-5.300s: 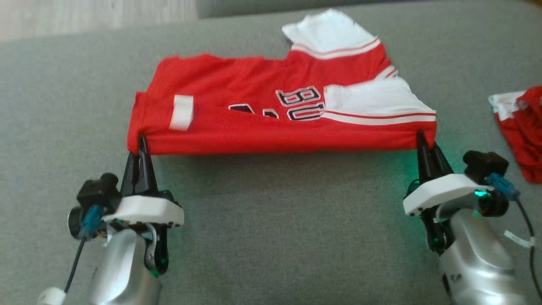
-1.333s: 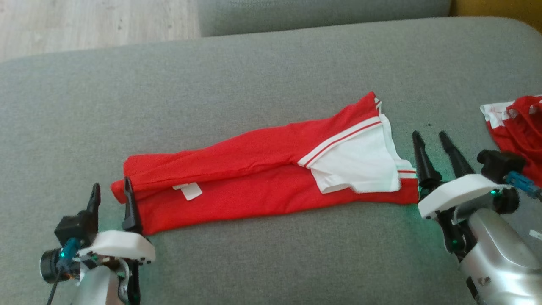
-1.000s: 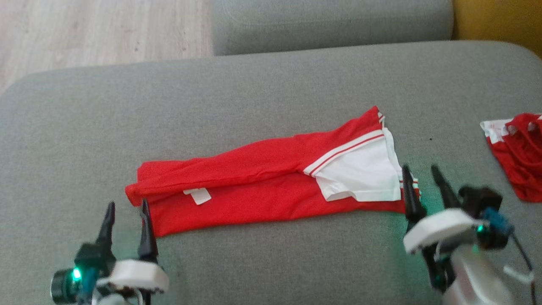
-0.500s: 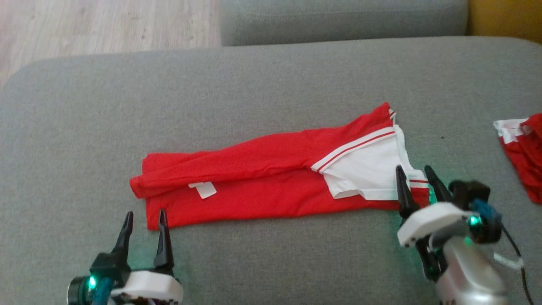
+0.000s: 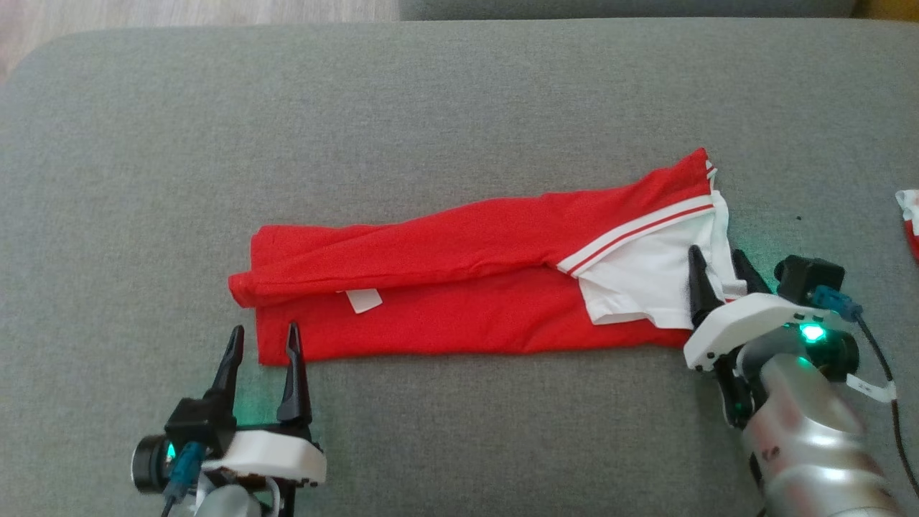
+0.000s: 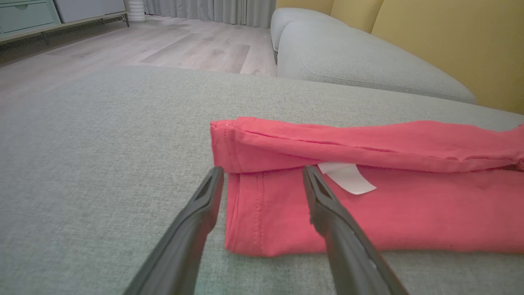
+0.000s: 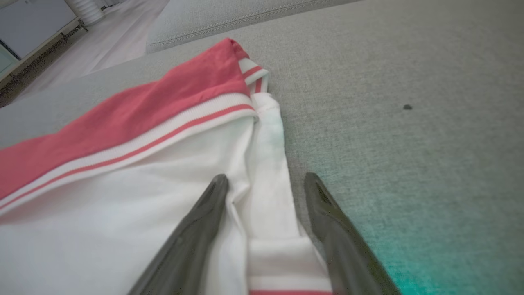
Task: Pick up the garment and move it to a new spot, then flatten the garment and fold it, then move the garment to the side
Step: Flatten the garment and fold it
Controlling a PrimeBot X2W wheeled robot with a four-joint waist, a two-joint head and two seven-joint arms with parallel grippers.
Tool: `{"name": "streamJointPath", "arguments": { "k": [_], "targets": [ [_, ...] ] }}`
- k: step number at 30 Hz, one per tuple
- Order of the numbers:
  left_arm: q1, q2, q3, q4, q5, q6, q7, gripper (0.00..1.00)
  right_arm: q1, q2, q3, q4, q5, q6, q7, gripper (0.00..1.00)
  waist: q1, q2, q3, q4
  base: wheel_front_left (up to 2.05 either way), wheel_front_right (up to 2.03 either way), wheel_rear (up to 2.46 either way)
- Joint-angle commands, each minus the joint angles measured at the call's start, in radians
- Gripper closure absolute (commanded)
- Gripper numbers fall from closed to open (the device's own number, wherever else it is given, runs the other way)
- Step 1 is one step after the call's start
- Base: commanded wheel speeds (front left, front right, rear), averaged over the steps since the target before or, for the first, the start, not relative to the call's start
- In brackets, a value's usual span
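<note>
Jaws of the left gripper (image 5: 264, 329) stand wide apart and hold nothing. In the left wrist view they straddle the near left corner of the garment: one finger is over bare cushion, the other over red cloth. Jaws of the right gripper (image 5: 716, 251) are likewise spread. In the right wrist view one finger lies over white cloth, the other beside the cloth's edge, and a strip of white fabric sits loose between them. Whether any fingertip touches the fabric cannot be told.

The broad grey woven sofa seat (image 5: 459, 108) carries everything. Pale wooden floor (image 5: 179, 11) shows at the upper left of the head view. A second grey cushion (image 6: 360, 61) and a yellow sofa backrest appear at the top of the left wrist view.

The red knit garment (image 5: 459, 316), folded into a long band, lies across the middle of the head view, its right end slanting upward. The left gripper is at its lower left end and the right gripper at its right end.

A white sleeve panel with red-and-white striped trim (image 5: 646, 280) lies on top at the right end of the band. A scrap of red-and-white cloth (image 5: 910, 215) sits at the right edge of the frame, well apart from the garment. A small white label (image 5: 364, 299) peeks from under the upper fold near the left end. A green lamp (image 5: 812, 332) glows on the right wrist. A tiny dark speck (image 5: 798, 218) lies on the seat above the right gripper.
</note>
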Motion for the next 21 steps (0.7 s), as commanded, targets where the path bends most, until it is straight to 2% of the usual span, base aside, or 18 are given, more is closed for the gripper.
{"name": "streamJointPath", "arguments": {
  "k": [1, 4, 9, 12, 16, 21],
  "targets": [
    [-0.033, 0.004, 0.03, -0.027, -0.007, 0.009, -0.01, 0.0, 0.042, 0.024, 0.06, 0.027, 0.044, 0.007, 0.02, 1.0, -0.0001, 0.0, 0.0, -0.004, 0.0, 0.0, 0.0],
    [-0.028, 0.004, 0.039, -0.027, -0.011, 0.008, -0.01, 0.0, 0.05, 0.003, 0.085, 0.019, 0.091, 0.007, 0.001, 1.0, -0.0001, 0.0, -0.007, -0.017, 0.0, 0.0, 0.0],
    [-0.03, 0.004, 0.029, -0.032, -0.021, 0.005, -0.01, 0.0, 0.018, -0.116, 0.034, -0.016, 0.103, 0.007, -0.037, 1.0, -0.0001, 0.0, -0.021, -0.033, 0.0, 0.0, 0.0],
    [-0.028, 0.004, 0.02, -0.029, -0.021, 0.0, -0.01, 0.0, 0.007, -0.149, -0.016, -0.127, 0.093, 0.007, -0.041, 1.0, -0.0001, 0.0, -0.03, -0.039, 0.0, 0.0, 0.0],
    [-0.024, 0.004, 0.008, -0.023, -0.021, -0.004, -0.01, 0.0, 0.056, -0.099, 0.014, -0.303, 0.094, 0.007, -0.041, 1.0, -0.0001, 0.0, -0.043, -0.035, 0.0, 0.0, 0.0],
    [-0.019, 0.004, -0.024, -0.013, -0.027, -0.013, -0.01, 0.0, 0.122, -0.024, 0.24, -0.443, 0.167, 0.007, -0.042, 1.0, -0.0001, 0.0, -0.053, -0.005, 0.0, 0.0, 0.0]
  ]
}}
